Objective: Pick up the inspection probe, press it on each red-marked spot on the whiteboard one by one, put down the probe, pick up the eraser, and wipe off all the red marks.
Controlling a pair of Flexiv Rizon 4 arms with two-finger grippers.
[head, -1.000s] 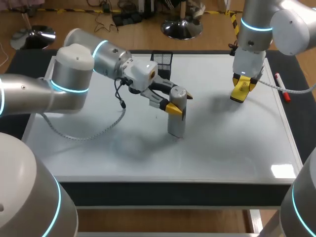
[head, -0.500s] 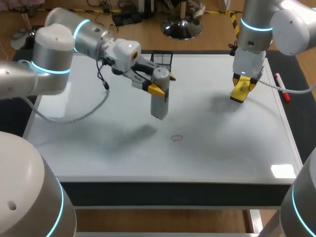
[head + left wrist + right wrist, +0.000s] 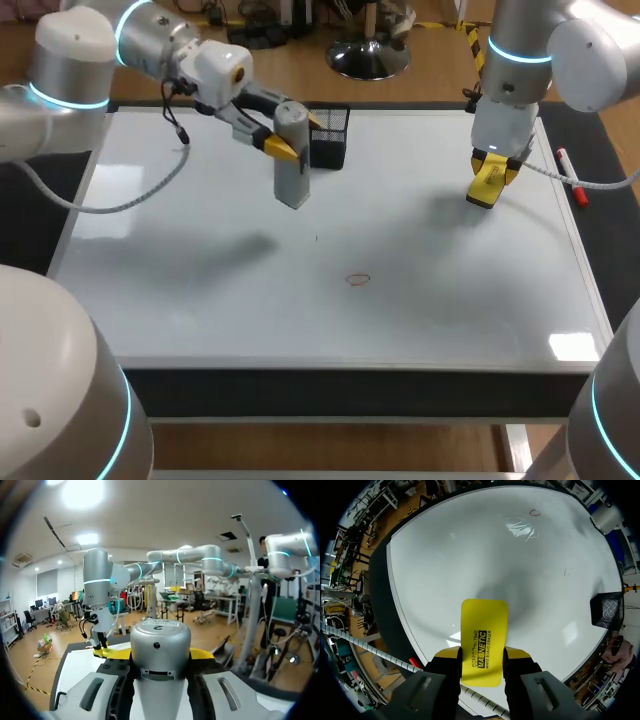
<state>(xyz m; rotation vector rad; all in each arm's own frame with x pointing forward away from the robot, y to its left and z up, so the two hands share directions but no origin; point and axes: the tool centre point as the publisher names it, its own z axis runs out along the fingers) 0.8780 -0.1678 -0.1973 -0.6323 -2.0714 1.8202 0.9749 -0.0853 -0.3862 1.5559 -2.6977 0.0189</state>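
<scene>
The grey cylindrical probe (image 3: 291, 156) hangs upright above the whiteboard (image 3: 200, 300), just left of a black mesh basket (image 3: 329, 135). My left gripper (image 3: 281, 146) is shut on it; in the left wrist view the probe (image 3: 160, 665) fills the gap between the yellow fingertips (image 3: 201, 654). One red circle mark (image 3: 358, 280) sits on the board's front middle, also seen ahead of the right gripper (image 3: 535, 513). My right gripper (image 3: 489, 172) hovers over the board's back right, shut on the yellow eraser (image 3: 484, 641), which points down at the board.
A red marker pen (image 3: 570, 178) lies on the table by the board's right edge. A tiny dark speck (image 3: 316, 238) marks the board's middle. The mesh basket (image 3: 606, 609) stands at the back edge. My right arm (image 3: 100, 595) shows beyond the probe.
My left arm lifted the probe off the red circle and carried it back and to the left, up beside the basket. The right arm and the eraser stayed still.
</scene>
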